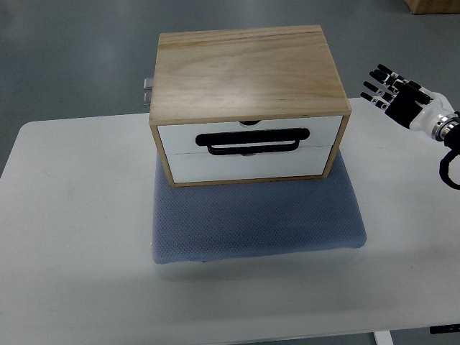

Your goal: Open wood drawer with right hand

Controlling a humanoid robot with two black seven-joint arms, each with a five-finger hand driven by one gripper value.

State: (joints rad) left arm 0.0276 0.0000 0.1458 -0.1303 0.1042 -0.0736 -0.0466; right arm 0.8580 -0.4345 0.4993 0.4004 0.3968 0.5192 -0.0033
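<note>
Drawer box (248, 72): wood, pale grain on top, stood on the far half of the pad, front face turned toward the camera.
Drawer fronts: two, white, stacked one above the other inside the wooden frame; both sat flush with the frame, shut.
Upper drawer (248, 134): small half-round notch at its top edge; black handle across its lower part.
Lower drawer (248, 164): white, plain, just under the handle.
Handle (253, 141): black, a flat wide loop, lay across the seam between the two fronts, centred on the face.
Pad (255, 223): blue-grey, textured weave, squarish, lay flat on the table; reached well out toward the camera in front of the box.
Table (72, 215): white, rounded corners, carried pad and box near its middle.
Metal fitting (147, 89): small, grey, stuck out from the left rear side of the box; too small to tell more.
Right hand (399, 97): black and white, came in from the right edge, hung in the air to the right of the box, about level with its top; well apart from the handle, touched nothing.
Fingers (379, 86): spread and slightly bent, tips pointed toward the box, held nothing.
Wrist cable (451, 164): black, looped down below the wrist at the right edge.
Floor (72, 57): grey, beyond the table.
</note>
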